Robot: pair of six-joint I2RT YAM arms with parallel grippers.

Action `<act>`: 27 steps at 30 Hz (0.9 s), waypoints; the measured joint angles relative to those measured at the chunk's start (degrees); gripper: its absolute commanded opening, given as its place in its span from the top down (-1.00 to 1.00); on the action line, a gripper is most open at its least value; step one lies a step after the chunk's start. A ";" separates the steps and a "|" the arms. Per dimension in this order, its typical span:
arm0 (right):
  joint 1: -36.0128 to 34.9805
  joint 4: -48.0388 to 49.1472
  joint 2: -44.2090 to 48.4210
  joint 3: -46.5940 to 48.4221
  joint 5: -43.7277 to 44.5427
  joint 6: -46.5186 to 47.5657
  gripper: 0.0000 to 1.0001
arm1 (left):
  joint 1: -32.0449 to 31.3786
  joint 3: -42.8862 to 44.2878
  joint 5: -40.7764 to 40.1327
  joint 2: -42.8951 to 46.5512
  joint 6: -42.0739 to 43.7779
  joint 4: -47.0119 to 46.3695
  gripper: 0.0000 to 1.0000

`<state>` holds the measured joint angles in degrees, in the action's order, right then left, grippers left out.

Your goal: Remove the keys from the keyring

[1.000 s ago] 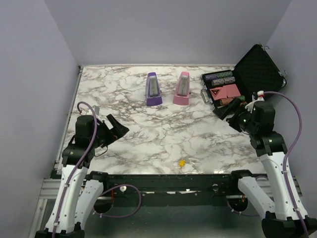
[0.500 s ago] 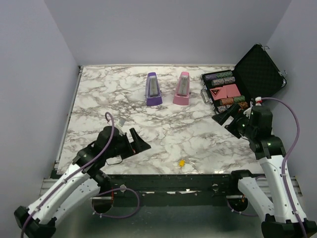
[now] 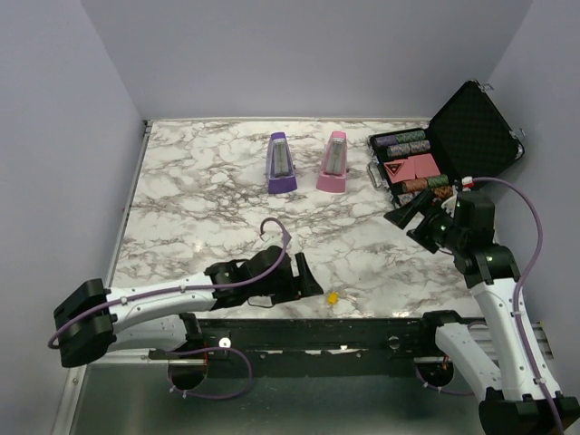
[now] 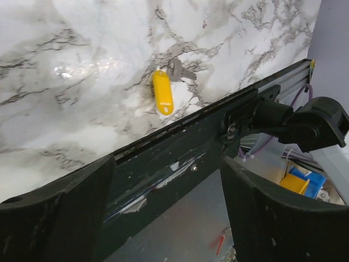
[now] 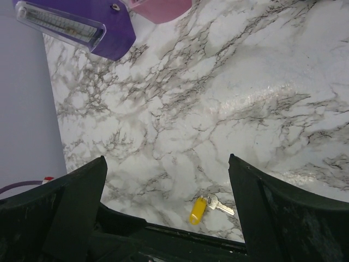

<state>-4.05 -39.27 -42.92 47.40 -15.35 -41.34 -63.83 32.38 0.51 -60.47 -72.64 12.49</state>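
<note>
The keys (image 3: 333, 296) lie flat on the marble by the table's near edge: a bright yellow tag (image 4: 162, 93) joined at its top to one silver key (image 4: 177, 69). The ring between them is too small to make out. My left gripper (image 3: 306, 276) hangs open just left of them, its fingers (image 4: 54, 213) spread over the marble with nothing between them. Farther right, near the chip case, my right gripper (image 3: 406, 216) is open and empty. Its wrist view looks down past the fingers (image 5: 283, 213) at the yellow tag (image 5: 198, 210) and silver key (image 5: 219, 205).
A purple metronome (image 3: 281, 163) and a pink metronome (image 3: 333, 163) stand at the back middle. An open black case of poker chips (image 3: 426, 159) sits at the back right. The black front rail (image 3: 362, 324) runs right below the keys.
My left arm has swung from the left side along the near edge to just left of the keys. The right arm has barely shifted.
</note>
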 measured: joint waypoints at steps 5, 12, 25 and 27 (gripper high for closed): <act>0.00 0.52 0.04 -0.26 -0.70 -0.42 -1.00 | -3.02 1.42 -1.49 -6.67 -2.27 -6.40 -0.51; 0.00 1.95 -0.31 -1.33 -1.68 -0.72 -1.00 | -3.80 2.95 -1.60 -14.69 -4.33 -13.03 -0.30; 0.00 3.30 -2.10 -1.84 -2.54 -0.70 -1.00 | -3.80 4.57 0.17 -23.85 -6.78 -16.28 -0.10; 0.00 3.43 -2.25 -1.84 -2.62 -0.70 -1.00 | -3.80 4.72 0.26 -24.35 -6.97 -16.31 -0.08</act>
<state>-4.05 -35.83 -45.17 45.56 -17.98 -42.04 -67.64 37.10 0.78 -84.82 -79.61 -3.81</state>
